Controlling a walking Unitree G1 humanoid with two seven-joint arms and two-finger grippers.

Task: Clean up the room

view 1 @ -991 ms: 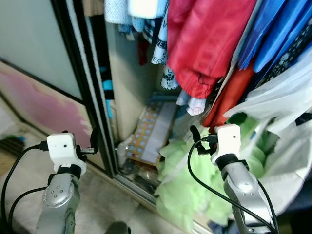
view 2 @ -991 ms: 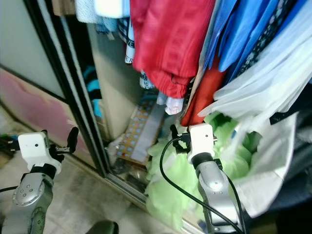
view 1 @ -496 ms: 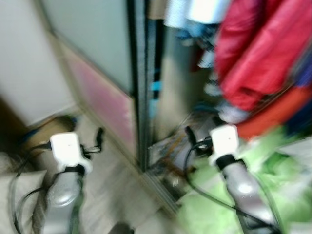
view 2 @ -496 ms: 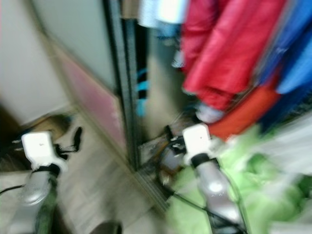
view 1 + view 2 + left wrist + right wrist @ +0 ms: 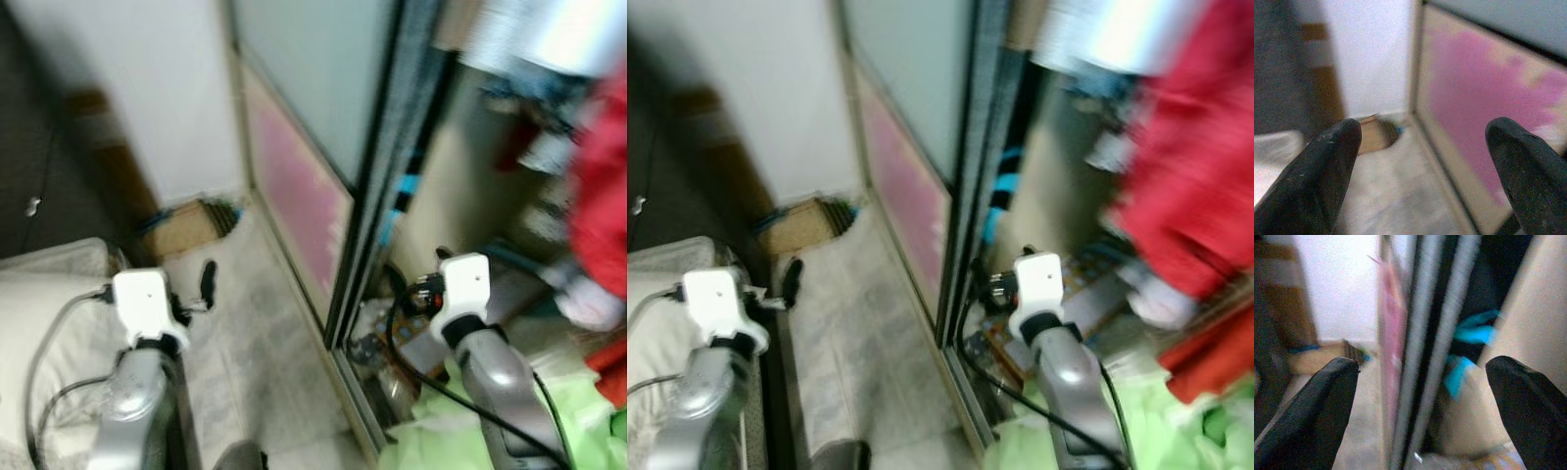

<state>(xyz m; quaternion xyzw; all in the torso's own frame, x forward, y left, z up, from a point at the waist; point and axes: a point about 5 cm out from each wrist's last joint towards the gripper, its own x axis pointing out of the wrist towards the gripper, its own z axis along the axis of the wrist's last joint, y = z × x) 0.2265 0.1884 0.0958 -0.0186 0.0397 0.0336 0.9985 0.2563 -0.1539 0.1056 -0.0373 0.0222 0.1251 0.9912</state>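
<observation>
My left gripper (image 5: 206,279) is held out low over the pale tiled floor (image 5: 265,362); in the left wrist view its fingers (image 5: 1327,166) stand open with nothing between them. My right gripper (image 5: 416,284) hovers at the foot of the wardrobe's black door frame (image 5: 377,215), also open and empty, its fingers (image 5: 1327,401) spread wide. Red clothes (image 5: 600,215) hang inside the wardrobe, and a light green cloth (image 5: 509,441) lies heaped below my right arm. The eye views are blurred.
The sliding door (image 5: 294,186) has frosted glass above a pink panel. A brown box (image 5: 181,227) sits on the floor by the white wall. White bedding (image 5: 49,304) lies at the left. Clutter (image 5: 1087,284) covers the wardrobe's bottom.
The camera has swung to the left, so the wardrobe and clothes now sit at the right of the picture and the wall, box and bedding have come in. Both arms keep their pose.
</observation>
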